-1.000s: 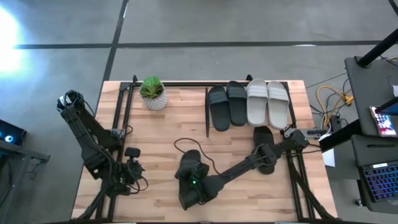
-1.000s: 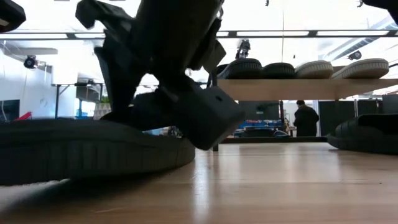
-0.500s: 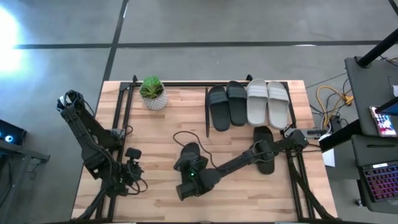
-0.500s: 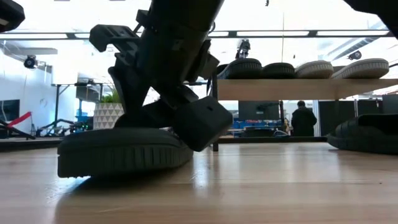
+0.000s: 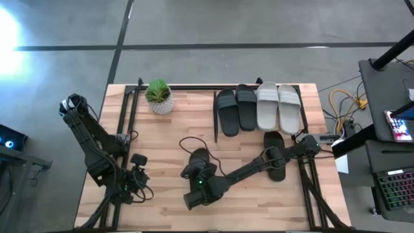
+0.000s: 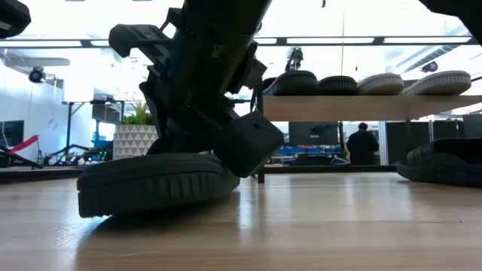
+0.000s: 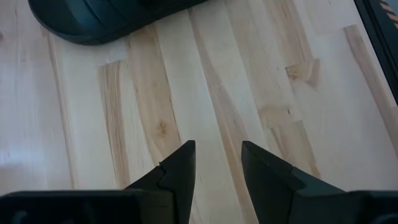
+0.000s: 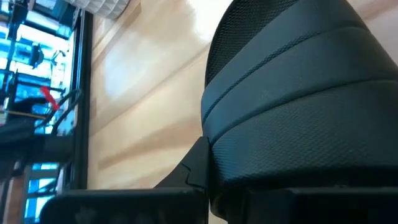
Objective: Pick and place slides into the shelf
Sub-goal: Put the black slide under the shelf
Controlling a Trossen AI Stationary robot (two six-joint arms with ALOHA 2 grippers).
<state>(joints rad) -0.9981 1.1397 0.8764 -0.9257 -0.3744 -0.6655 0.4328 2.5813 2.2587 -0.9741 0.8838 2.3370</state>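
Right gripper [image 5: 196,176] is clamped on the black slide [image 5: 198,160], long axis near-to-far; the shelf [image 5: 262,90] lies far-right. Left gripper [image 7: 217,163], part-open, holds nothing.

right gripper [image 5: 196,184]: moved slightly away from table's near edge, now closed on black slide [image 5: 196,162] | slide [image 6: 154,183]: pulled back from low camera, toe tilted up

no readable text, labels, or numbers anywhere

A potted plant [image 5: 159,96] stands near the bench's [image 5: 168,136] far left corner; a laptop [image 5: 394,188] sits off its right edge.
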